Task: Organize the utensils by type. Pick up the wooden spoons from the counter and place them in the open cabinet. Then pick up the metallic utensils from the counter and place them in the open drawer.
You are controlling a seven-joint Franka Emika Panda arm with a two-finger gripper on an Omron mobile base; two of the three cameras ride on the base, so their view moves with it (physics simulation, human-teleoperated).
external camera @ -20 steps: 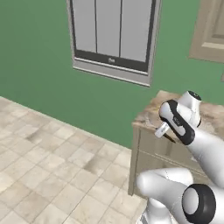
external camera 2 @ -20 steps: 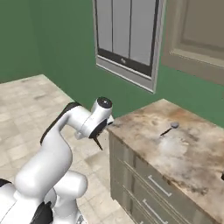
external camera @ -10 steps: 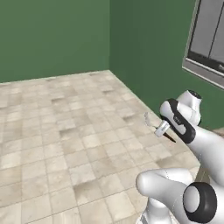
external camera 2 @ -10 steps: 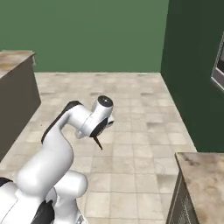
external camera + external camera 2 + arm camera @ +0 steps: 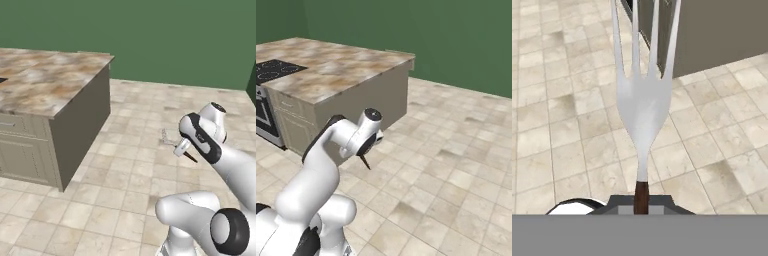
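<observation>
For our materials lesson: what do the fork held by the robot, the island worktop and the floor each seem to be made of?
Fork: pale silvery head, likely metal with a satin finish; dark brown handle, perhaps wood or plastic. It sits in the shut tool.
Worktop: beige-brown marbled pattern, looks like polished stone.
Floor: square mottled beige tiles with visible joints, probably stone or ceramic.

A plain dark green wall (image 5: 150, 35) closes the far side of the room; the floor (image 5: 120, 185) is laid in square beige tiles with mottled brown patches and thin pale joints; an island unit (image 5: 341, 75) stands on it, topped with beige-and-brown marbled stone, its end panel (image 5: 80, 125) flat taupe-grey; beige cabinet fronts (image 5: 20, 150) show beneath the top; a black cooktop (image 5: 273, 70) sits in the stone near one end; light is even and soft, shadows faint.
</observation>
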